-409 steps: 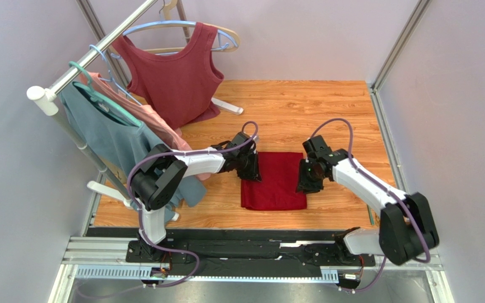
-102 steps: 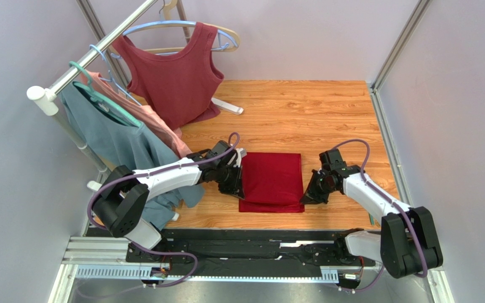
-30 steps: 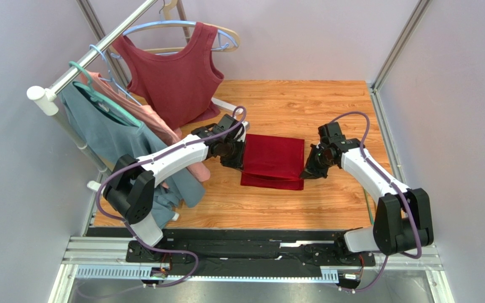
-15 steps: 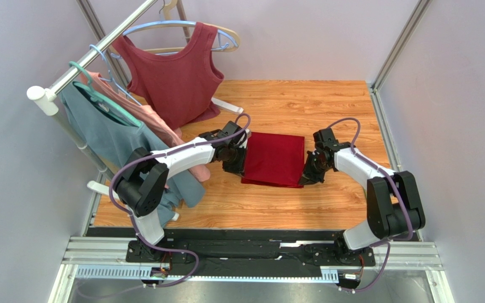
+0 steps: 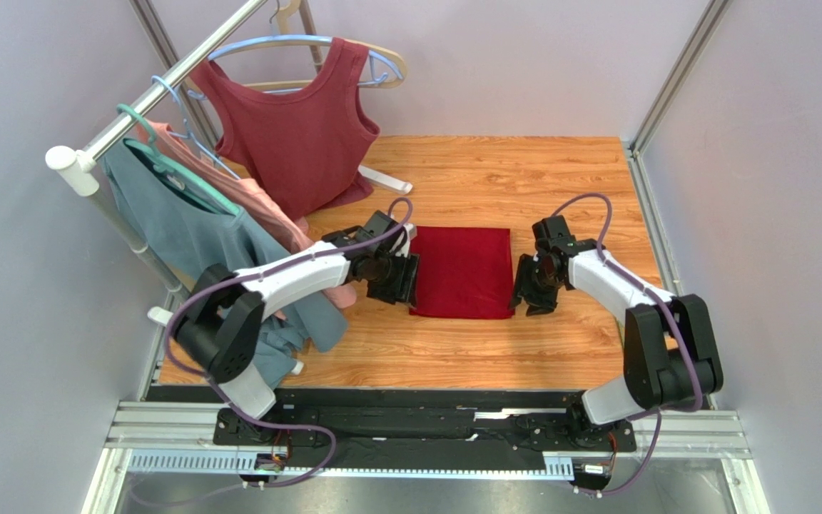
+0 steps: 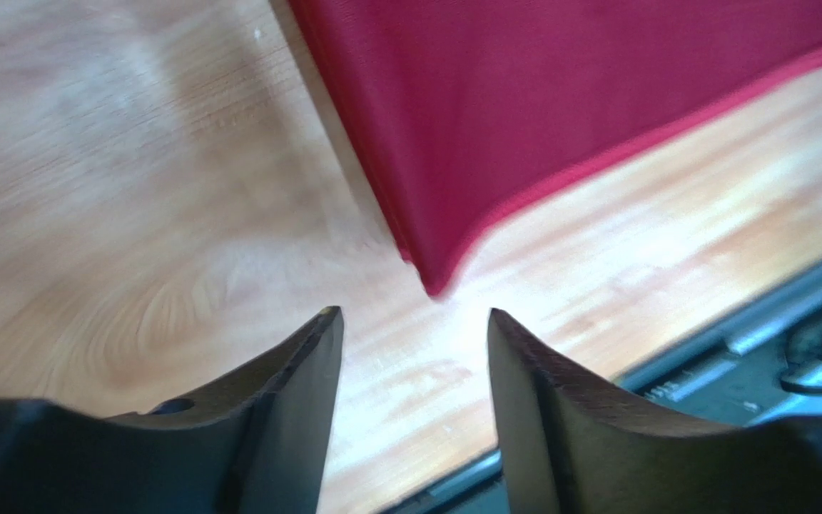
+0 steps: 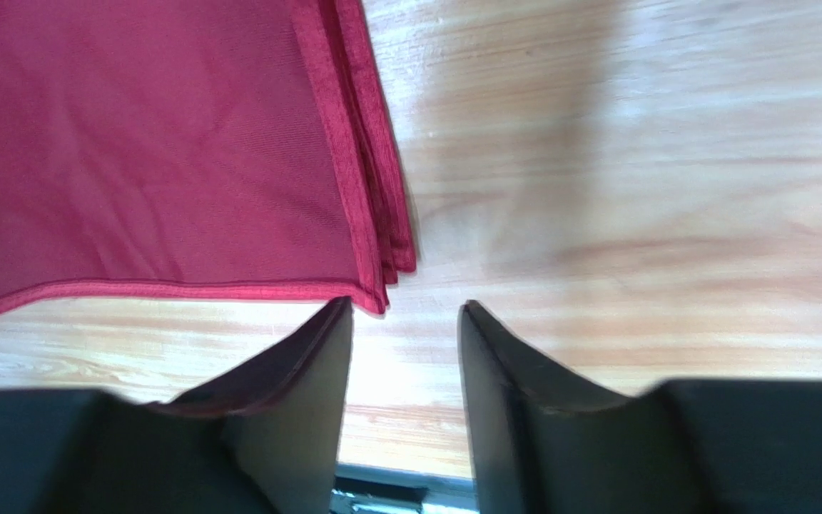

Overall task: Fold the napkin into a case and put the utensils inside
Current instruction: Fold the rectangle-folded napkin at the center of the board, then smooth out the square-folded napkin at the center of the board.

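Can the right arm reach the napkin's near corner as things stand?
Probably yes. The right tool stands open beside the folded napkin, whose corner lies just ahead of its fingertips; only table shows between them.

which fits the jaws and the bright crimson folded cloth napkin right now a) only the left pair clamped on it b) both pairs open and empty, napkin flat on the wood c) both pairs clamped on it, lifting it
b: in the wrist views the left jaws and right jaws stand apart over bare wooden table, with the bright crimson folded cloth napkin lying flat just ahead of them.
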Action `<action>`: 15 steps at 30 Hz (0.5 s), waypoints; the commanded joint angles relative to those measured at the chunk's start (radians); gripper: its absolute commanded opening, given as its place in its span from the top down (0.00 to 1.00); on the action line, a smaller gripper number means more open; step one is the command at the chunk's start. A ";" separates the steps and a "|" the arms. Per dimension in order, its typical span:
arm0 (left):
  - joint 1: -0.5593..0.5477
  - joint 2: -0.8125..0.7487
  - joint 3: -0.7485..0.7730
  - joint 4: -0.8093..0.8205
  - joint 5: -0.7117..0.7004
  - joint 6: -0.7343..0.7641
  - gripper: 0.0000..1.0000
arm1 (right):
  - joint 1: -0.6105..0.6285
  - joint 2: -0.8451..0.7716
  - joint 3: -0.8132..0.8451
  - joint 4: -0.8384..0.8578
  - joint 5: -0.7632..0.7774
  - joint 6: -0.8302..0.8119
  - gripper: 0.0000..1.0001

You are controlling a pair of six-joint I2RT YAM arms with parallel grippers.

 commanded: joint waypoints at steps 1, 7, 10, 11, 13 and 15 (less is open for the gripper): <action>-0.001 -0.153 0.057 -0.035 0.031 0.012 0.38 | -0.006 -0.089 0.120 -0.052 0.044 -0.062 0.52; 0.001 0.008 0.115 0.068 0.103 -0.027 0.64 | -0.003 0.022 0.125 0.109 -0.214 -0.022 0.58; 0.002 0.094 0.134 0.085 0.083 -0.028 0.90 | -0.004 0.085 0.125 0.135 -0.200 -0.045 0.72; 0.002 0.103 0.119 0.086 0.077 -0.034 0.95 | -0.004 0.105 0.119 0.147 -0.194 -0.048 0.74; 0.004 0.104 0.091 0.099 0.057 -0.033 0.98 | -0.004 0.115 0.079 0.153 -0.158 -0.047 0.75; 0.002 0.103 0.028 0.125 0.019 -0.033 0.97 | -0.004 0.127 0.041 0.184 -0.127 -0.039 0.76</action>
